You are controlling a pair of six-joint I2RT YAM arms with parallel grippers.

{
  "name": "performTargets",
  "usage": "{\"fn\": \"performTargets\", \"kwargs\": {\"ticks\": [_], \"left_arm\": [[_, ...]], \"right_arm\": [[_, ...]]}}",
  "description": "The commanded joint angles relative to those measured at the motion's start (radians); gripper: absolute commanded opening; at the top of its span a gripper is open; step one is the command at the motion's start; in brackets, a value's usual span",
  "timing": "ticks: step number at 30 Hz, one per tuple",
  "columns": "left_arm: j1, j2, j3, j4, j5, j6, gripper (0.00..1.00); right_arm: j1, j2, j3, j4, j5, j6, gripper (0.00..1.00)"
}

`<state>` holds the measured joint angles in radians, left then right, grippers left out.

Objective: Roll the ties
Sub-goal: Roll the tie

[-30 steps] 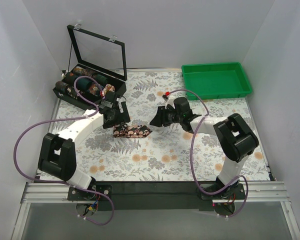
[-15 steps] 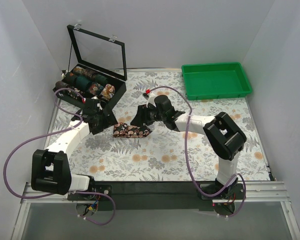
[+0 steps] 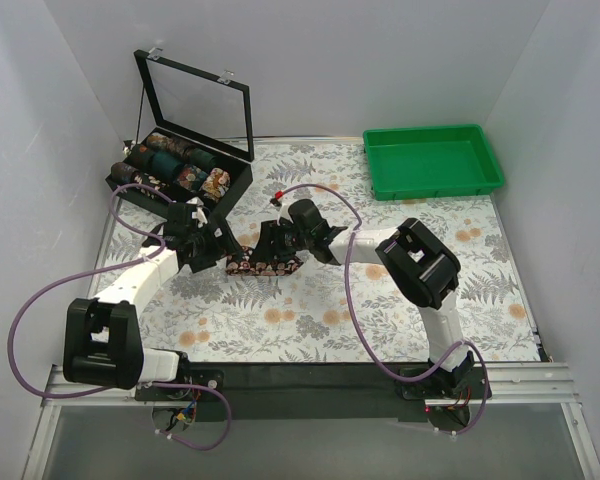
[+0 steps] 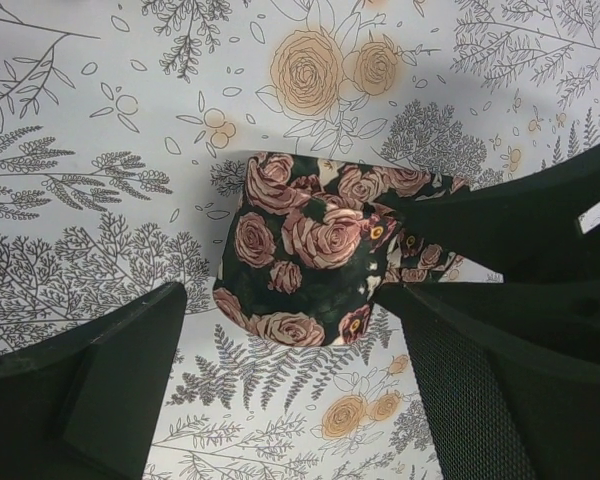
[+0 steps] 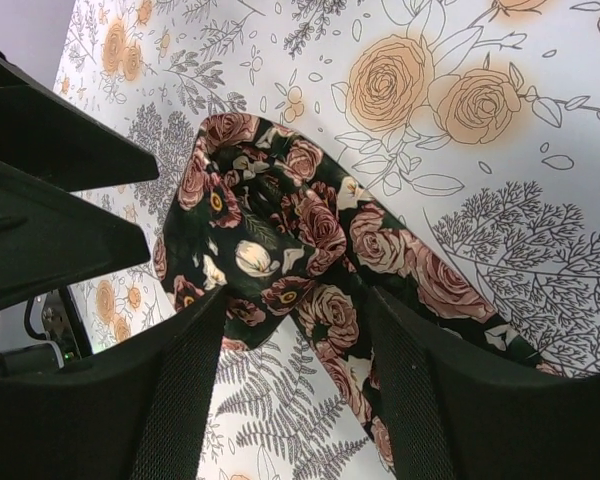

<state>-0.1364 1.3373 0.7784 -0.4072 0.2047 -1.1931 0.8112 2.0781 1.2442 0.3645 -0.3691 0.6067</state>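
- The tie (image 3: 265, 263) lies mid-table on the floral cloth (image 3: 380, 310). It is a dark band with pink roses, bunched into a short, thick, flattish bundle rather than a tidy round roll.
- In the left wrist view its near end is folded over in layers. In the right wrist view a strip of it trails off toward the lower right, and that strip looks unrolled.
- The right gripper (image 5: 298, 300) is down over the bundle with its fingers partly spread, one on each side of the fabric. It is not pinching anything, though I cannot tell whether the pads brush the cloth.
- The left gripper (image 3: 212, 250) sits at the bundle's left end with its jaws spread wide. It holds nothing, and cloth shows on both sides of the tie.
- The black box (image 3: 115, 183) stands at the back left with its lid up, and several finished rolls (image 3: 175, 160) are packed inside, so good progress there.
- The green tray (image 3: 425, 131) is at the back right and appears to have nothing in it.
- My read is that this tie is mid-roll. The tail needs winding in, then the roll presumably joins the others.
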Motion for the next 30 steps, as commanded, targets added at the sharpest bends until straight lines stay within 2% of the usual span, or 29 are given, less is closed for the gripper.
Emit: {"fn": "performTargets", "kwargs": {"ticks": [1, 5, 9, 12, 18, 23, 26, 27, 30], "left_arm": [[0.004, -0.003, -0.002, 0.021, 0.030, 0.018, 0.80], [0.004, 0.002, -0.005, 0.019, 0.030, 0.026, 0.79], [0.004, 0.014, -0.007, 0.022, 0.036, 0.038, 0.79], [0.004, 0.026, -0.005, 0.027, 0.048, 0.047, 0.79], [0.004, 0.060, -0.002, 0.041, 0.070, 0.058, 0.79], [0.004, 0.050, -0.007, 0.041, 0.041, 0.058, 0.79], [0.003, 0.020, -0.016, 0.051, 0.007, 0.050, 0.79], [0.004, 0.017, -0.016, 0.054, -0.001, 0.049, 0.79], [0.004, 0.014, -0.016, 0.057, -0.007, 0.046, 0.79]], "right_arm": [[0.005, 0.007, 0.023, 0.024, 0.004, 0.011, 0.55], [0.003, 0.005, -0.005, 0.028, 0.022, 0.001, 0.47], [-0.012, 0.008, -0.025, 0.036, 0.013, -0.007, 0.31], [-0.018, 0.011, -0.026, 0.039, 0.001, -0.018, 0.27], [-0.023, 0.025, -0.019, 0.048, -0.030, -0.021, 0.24], [-0.030, -0.007, -0.037, 0.057, -0.031, -0.033, 0.28], [-0.033, -0.038, -0.038, 0.057, -0.030, -0.045, 0.39], [-0.033, -0.045, -0.035, 0.059, -0.033, -0.044, 0.46], [-0.033, -0.036, -0.011, 0.066, -0.044, -0.032, 0.54]]}}
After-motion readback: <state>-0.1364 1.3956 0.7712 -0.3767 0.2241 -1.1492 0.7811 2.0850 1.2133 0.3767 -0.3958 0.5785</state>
